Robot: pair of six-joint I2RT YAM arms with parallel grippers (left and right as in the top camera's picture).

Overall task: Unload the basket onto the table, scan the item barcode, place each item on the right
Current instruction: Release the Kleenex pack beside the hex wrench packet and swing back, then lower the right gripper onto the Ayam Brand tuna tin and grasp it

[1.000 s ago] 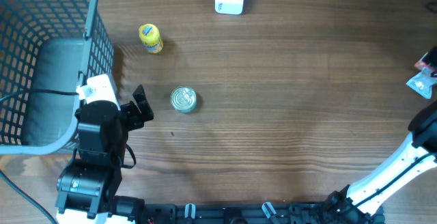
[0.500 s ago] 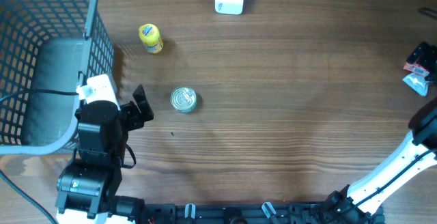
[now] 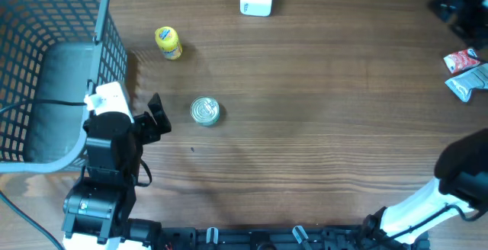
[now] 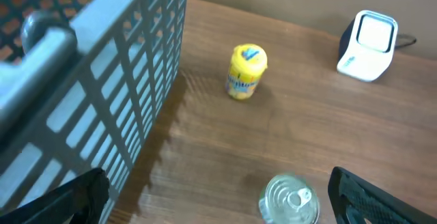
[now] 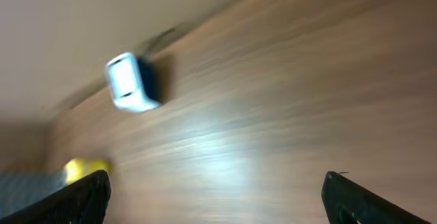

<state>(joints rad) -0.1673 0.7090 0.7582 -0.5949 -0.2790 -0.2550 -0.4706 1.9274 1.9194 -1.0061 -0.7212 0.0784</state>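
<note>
My left arm [image 3: 107, 166] is mostly black, built from blocky, rounded housings stacked over a wide round base. A white box-shaped cap [image 3: 113, 99] sits near its wrist. A thin black cable [image 3: 46, 104] runs off sideways from that cap, and a second one loops beside the middle housing. My left tool [image 3: 162, 116] is black and angular, and its fingers [image 4: 75, 197] show as dark matte wedges in the left wrist view. My right arm [image 3: 415, 208] has a long white link, a black joint at its lower end and a bulky black housing above. My right tool [image 3: 457, 10] is only a blurred dark shape from overhead.
</note>
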